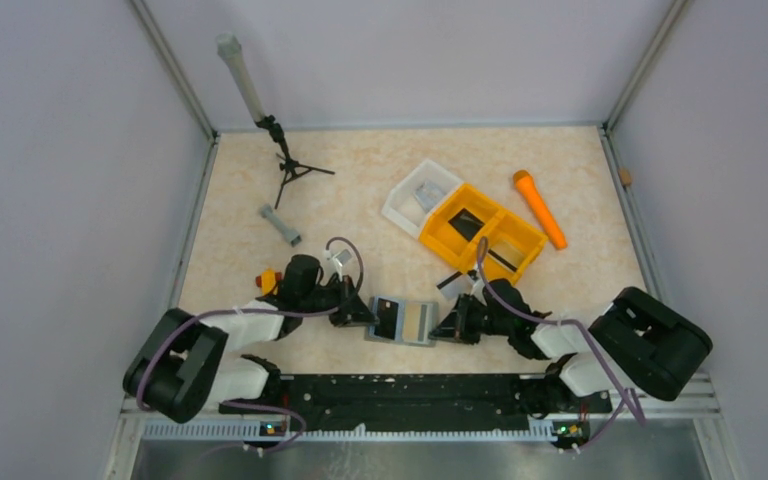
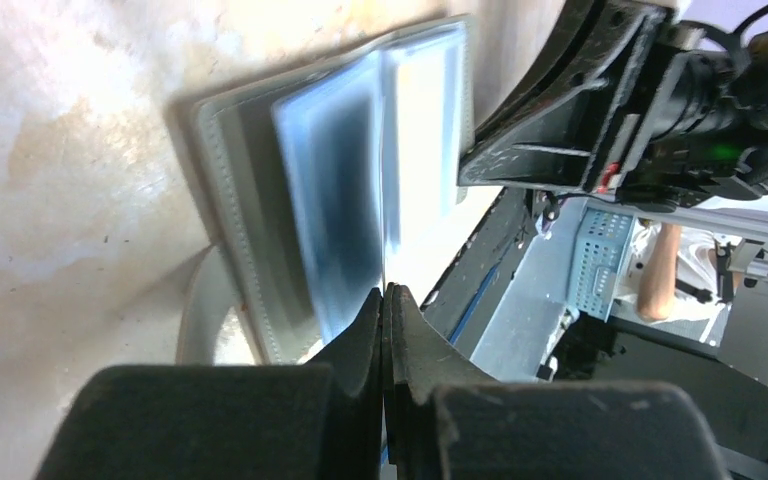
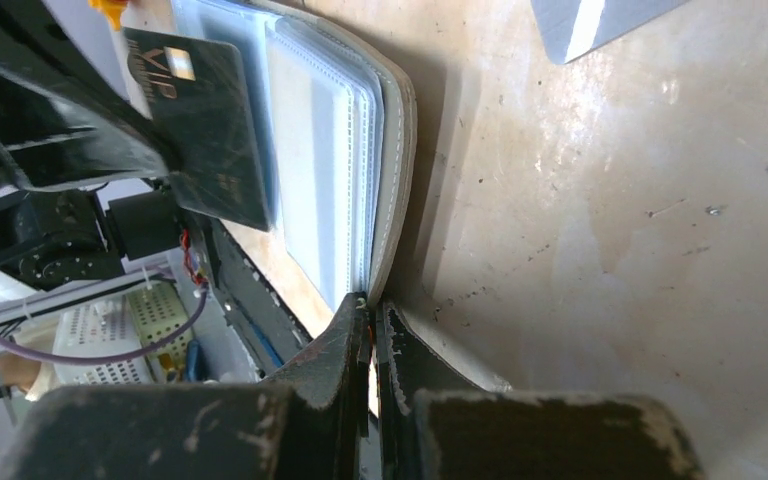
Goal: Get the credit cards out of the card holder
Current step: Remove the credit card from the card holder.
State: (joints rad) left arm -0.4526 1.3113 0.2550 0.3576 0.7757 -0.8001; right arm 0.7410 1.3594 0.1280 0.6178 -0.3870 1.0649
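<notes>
Left gripper [image 2: 388,300] and right gripper [image 3: 370,308] both clenched, the left holding a black card, the right pinching a side of the open holder [image 1: 418,323], mid near edge. We judge it part done: dark cards [image 1: 466,222] in the bin [image 1: 438,240], one black card [image 3: 205,130] out and still held.

Top view evenly bright, sharp. Wrist views blur up close; white glare washes the flat grey folding card holder [image 2: 340,190].
</notes>
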